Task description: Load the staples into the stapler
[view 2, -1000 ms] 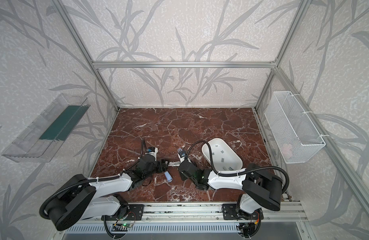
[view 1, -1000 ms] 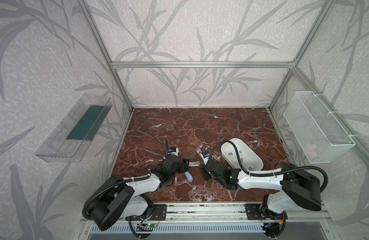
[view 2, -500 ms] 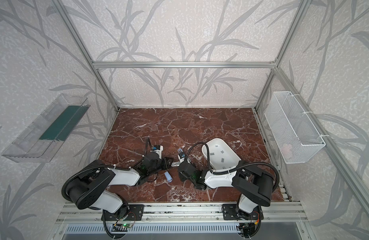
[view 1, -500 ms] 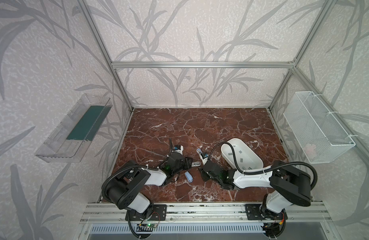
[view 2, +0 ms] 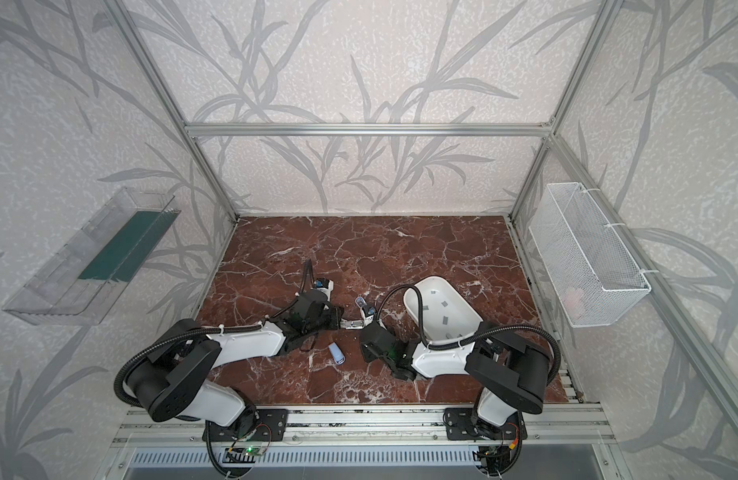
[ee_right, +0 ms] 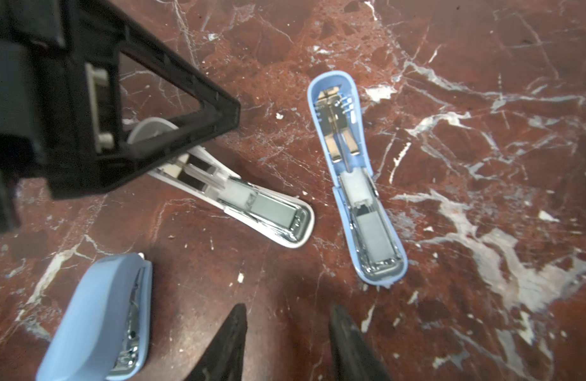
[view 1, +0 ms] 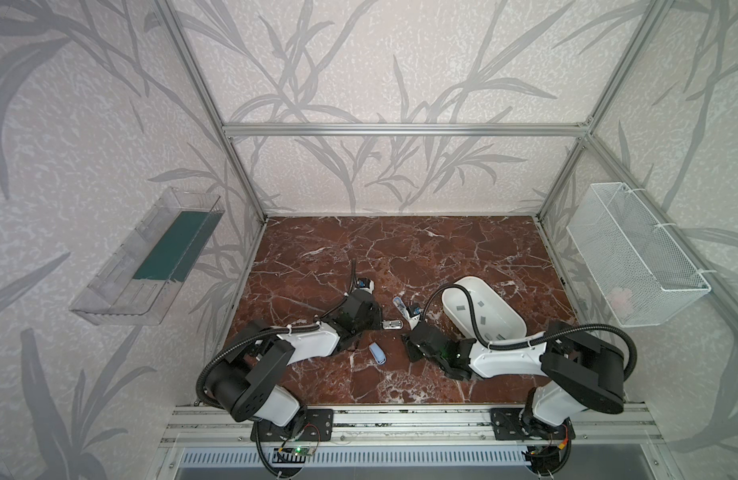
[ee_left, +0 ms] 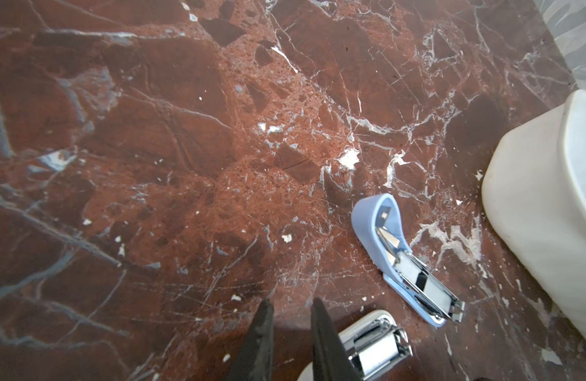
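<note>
Right wrist view showed three staplers on the marble table [ee_right: 483,66]. A white stapler [ee_right: 252,204] lay open with a grey strip seated in its channel. A blue stapler [ee_right: 357,184] lay open likewise, also holding a strip. A second blue stapler [ee_right: 97,316] lay on its side, apparently closed. Spare staples [view 1: 461,308] lay loose in the white tray [view 1: 500,316], well apart from the staplers.

The left claw [ee_left: 291,316] had its fingers drawn together with nothing between them, reaching over the white stapler's opened lid. Whether it pressed on it could not be told. The right claw [ee_right: 288,330] hung with its fingers apart and empty, between the two blue staplers.

The likeliest trouble was a shove. The closed left claw sat off-centre on a light stapler on polished stone, and could skid it sideways or pivot it into the blue one, jolting the seated strip out. If the lid were swung down askew, the strip could jam. The right arm's cable [view 1: 469,316] crossed the tray and might drag it.
</note>
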### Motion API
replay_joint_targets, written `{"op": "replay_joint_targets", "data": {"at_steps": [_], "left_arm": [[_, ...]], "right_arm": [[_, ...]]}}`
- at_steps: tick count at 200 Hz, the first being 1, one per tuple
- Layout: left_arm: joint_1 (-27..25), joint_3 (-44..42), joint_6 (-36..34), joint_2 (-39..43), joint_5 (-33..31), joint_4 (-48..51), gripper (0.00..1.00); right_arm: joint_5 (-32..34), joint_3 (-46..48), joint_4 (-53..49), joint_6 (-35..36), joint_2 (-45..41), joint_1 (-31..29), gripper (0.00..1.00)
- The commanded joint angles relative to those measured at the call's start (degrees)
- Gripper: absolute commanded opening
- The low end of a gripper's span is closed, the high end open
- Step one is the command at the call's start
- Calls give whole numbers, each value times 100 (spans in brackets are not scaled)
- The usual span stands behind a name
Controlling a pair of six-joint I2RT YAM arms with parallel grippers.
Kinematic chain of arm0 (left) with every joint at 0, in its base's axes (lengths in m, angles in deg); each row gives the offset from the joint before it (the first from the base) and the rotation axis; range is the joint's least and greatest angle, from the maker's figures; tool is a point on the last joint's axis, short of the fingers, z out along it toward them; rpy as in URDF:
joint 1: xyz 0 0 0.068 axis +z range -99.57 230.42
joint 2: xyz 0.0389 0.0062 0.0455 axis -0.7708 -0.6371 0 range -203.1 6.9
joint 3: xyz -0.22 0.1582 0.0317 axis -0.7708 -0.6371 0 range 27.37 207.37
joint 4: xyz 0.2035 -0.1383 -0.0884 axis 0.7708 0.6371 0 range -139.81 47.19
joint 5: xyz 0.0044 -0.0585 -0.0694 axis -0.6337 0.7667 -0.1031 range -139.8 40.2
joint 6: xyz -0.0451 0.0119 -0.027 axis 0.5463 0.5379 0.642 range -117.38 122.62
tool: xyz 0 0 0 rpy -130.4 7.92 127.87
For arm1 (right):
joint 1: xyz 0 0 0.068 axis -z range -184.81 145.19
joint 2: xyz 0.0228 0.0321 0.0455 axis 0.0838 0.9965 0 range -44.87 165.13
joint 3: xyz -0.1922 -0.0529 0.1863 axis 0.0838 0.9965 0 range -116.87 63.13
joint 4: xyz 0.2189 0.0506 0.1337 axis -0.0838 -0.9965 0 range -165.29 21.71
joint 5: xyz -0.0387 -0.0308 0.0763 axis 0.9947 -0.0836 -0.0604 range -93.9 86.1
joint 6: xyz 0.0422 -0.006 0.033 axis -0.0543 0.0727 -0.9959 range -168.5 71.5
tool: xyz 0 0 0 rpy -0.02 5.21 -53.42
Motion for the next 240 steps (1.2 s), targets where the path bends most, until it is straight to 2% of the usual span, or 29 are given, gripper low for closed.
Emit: {"op": "replay_joint_targets", "data": {"at_steps": [1, 26, 82, 110, 177, 193, 240], "left_arm": [[22, 254, -624, 105, -405, 1201, 16], [16, 132, -827, 376, -616, 1251, 16], [15, 265, -1343, 314, -178, 1184, 19], [-75, 491, -1392, 6, 224, 1118, 20], [-335, 673, -1293, -249, 88, 979, 27], [-342, 667, -1319, -192, 69, 981, 32], [-362, 713, -1181, -81, 240, 937, 38]], "right_arm": [[201, 43, -64, -69, -243, 64, 42], [163, 33, -163, -59, -289, 89, 42], [65, 2, -242, -41, -358, 101, 42], [26, 8, -231, -86, -374, 98, 43], [-141, -28, 16, -206, 37, 98, 41], [-206, -22, 141, -223, 130, 98, 41], [-166, -141, 40, -300, 361, 97, 24]]}}
